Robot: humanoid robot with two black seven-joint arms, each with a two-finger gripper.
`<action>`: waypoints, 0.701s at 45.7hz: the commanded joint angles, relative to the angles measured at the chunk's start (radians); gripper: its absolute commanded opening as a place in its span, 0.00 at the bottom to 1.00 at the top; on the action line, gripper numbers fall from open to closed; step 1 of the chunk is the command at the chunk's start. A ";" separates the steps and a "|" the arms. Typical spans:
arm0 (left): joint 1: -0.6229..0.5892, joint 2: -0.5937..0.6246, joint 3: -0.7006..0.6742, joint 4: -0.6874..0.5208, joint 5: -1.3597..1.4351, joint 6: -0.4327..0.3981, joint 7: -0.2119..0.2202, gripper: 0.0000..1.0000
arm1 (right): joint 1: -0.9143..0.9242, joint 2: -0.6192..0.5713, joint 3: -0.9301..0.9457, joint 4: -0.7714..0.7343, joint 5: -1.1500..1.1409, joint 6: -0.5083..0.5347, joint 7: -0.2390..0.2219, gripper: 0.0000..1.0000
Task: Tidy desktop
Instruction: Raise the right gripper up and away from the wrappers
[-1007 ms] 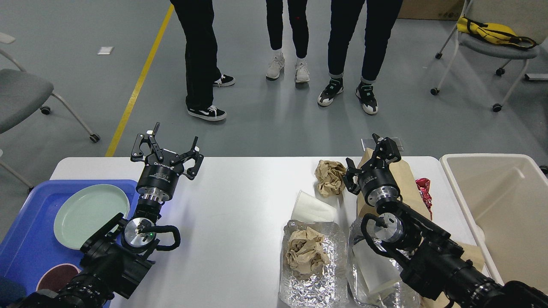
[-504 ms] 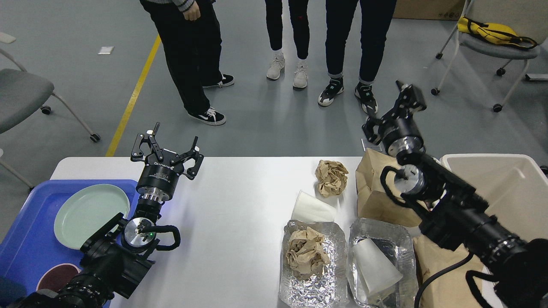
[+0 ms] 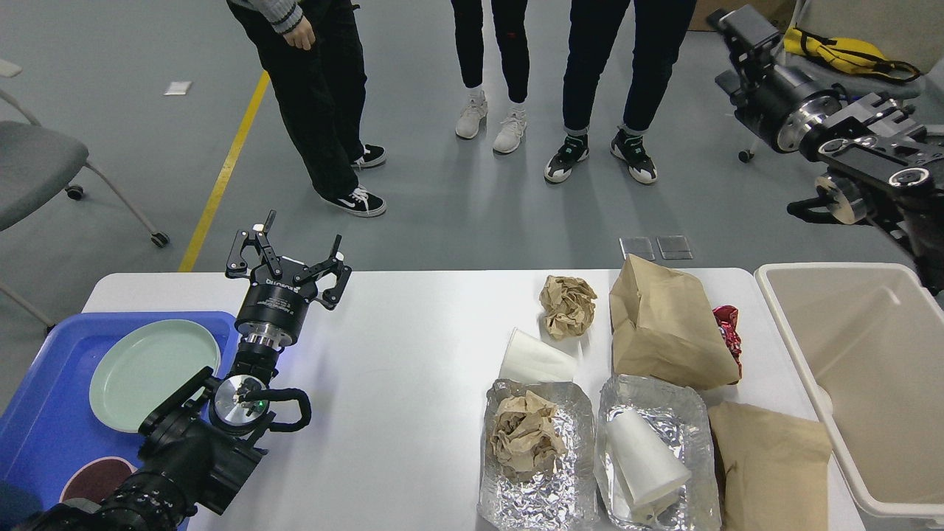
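The desktop (image 3: 413, 346), a white rounded-corner tabletop, fills the lower half of the frame, its long axis running left to right across the picture and its far edge level with the frame's middle.

On it, counted: two crumpled foil trays side by side at lower centre, the left foil tray (image 3: 536, 501) holding a crumpled brown paper wad (image 3: 525, 435), the right foil tray (image 3: 689, 420) holding a white paper cup (image 3: 643, 457) lying on its side. A second white cup (image 3: 532, 360) lies tipped just above the left tray. A second paper wad (image 3: 566, 305) sits near the far edge. Two brown paper bags: one puffed bag (image 3: 667, 324) right of that wad, one flat bag (image 3: 771, 461) at lower right, beside the right tray. One red wrapper (image 3: 729, 332) peeks out from the puffed bag's right side.

At lower left a blue tray (image 3: 51, 435) carries one pale green plate (image 3: 153, 363) and one dark red dish (image 3: 96, 479), partly hidden. One beige bin (image 3: 855, 383) stands at the right edge.

The left gripper (image 3: 286, 251) hovers over the desktop's far left part, its two fingers spread wide with nothing between them. The right gripper (image 3: 741, 33) is raised to the upper right of the frame, off the table; it shows as a dark block, and I cannot tell whether its fingers are apart or together.

Three people's legs stand on the grey floor above; two chairs, one at each side.
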 commanded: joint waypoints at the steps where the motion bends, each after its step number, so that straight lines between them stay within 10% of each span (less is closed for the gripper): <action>1: 0.000 0.002 0.000 0.000 0.000 0.000 -0.001 0.96 | 0.188 -0.071 -0.358 0.115 0.001 0.063 0.000 1.00; 15: 0.000 0.002 0.000 0.000 0.000 0.000 0.000 0.96 | 0.547 -0.031 -0.540 0.383 0.003 0.511 0.003 1.00; 32: 0.000 0.002 0.000 0.000 0.000 -0.004 0.000 0.96 | 0.690 0.009 -0.581 0.745 0.003 0.776 -0.003 1.00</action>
